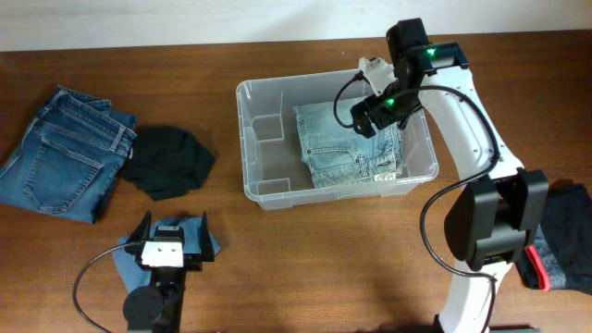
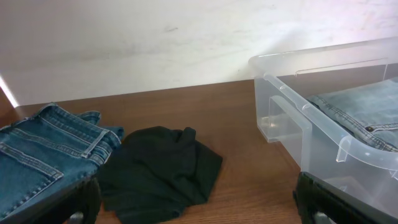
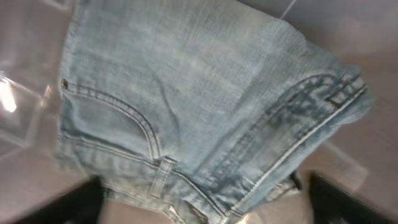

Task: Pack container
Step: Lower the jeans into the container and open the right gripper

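Note:
The container (image 1: 244, 139) is a clear bin at the middle of the table. A folded pair of light blue jeans (image 1: 338, 148) lies in its right half. My right gripper (image 1: 375, 116) hovers over those jeans, just above the bin. In the right wrist view the light jeans (image 3: 199, 93) fill the frame, and the right gripper (image 3: 208, 202) is open with its fingers wide to either side, holding nothing. My left gripper (image 1: 173, 222) is open near the front left of the table. Its view looks past the open left gripper (image 2: 196, 208) to the container (image 2: 311, 118).
Folded dark blue jeans (image 1: 65, 153) (image 2: 43, 155) lie at the far left, with a crumpled black garment (image 1: 166, 162) (image 2: 161, 174) beside them. A blue cloth (image 1: 125, 264) lies under the left arm. Dark clothing (image 1: 564, 231) sits at the right edge.

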Available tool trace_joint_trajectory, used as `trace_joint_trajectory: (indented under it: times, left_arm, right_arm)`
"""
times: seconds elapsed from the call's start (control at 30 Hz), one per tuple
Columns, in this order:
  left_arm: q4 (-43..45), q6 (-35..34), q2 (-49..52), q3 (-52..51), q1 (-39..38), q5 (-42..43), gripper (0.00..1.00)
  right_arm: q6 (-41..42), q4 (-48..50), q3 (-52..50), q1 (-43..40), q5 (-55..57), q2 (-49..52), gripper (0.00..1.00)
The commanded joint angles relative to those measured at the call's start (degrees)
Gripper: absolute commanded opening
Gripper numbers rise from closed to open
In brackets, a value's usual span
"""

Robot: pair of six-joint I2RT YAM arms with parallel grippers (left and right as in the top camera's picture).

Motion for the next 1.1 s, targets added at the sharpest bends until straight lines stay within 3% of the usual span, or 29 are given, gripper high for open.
trace_joint_trajectory:
  times: [0.0, 0.07, 0.53, 0.7, 0.87, 1.07]
  left_arm:
    - [0.1, 0.9, -0.5, -0.4, 0.4, -0.4, 1.0]
    - [0.1, 0.9, -0.5, -0.4, 0.4, -0.4, 1.0]
    - [0.1, 0.9, -0.5, -0.4, 0.4, -0.4, 1.0]
    - [0.1, 0.9, -0.5, -0.4, 0.4, -0.4, 1.0]
    - [0.1, 1.0, -0.5, -0.4, 0.4, -0.4, 1.0]
    - [0.1, 0.9, -0.5, -0.4, 0.4, -0.4, 1.0]
  right_arm:
    - [4.6, 0.8, 1.0, 0.6, -2.1, -1.1, 0.22]
    - [8.4, 1.9, 0.7, 0.6, -1.9, 0.2, 0.04]
    - [13.2, 4.5, -1.4, 1.3, 5.0, 14.5, 0.04]
    - [13.3, 3.6, 1.8, 1.3, 4.8, 9.8, 0.04]
    - [15.3, -3.3, 10.2, 0.9, 5.5, 1.1, 0.04]
    - [26.9, -12.1, 11.5, -6.4, 16.1, -9.1, 0.04]
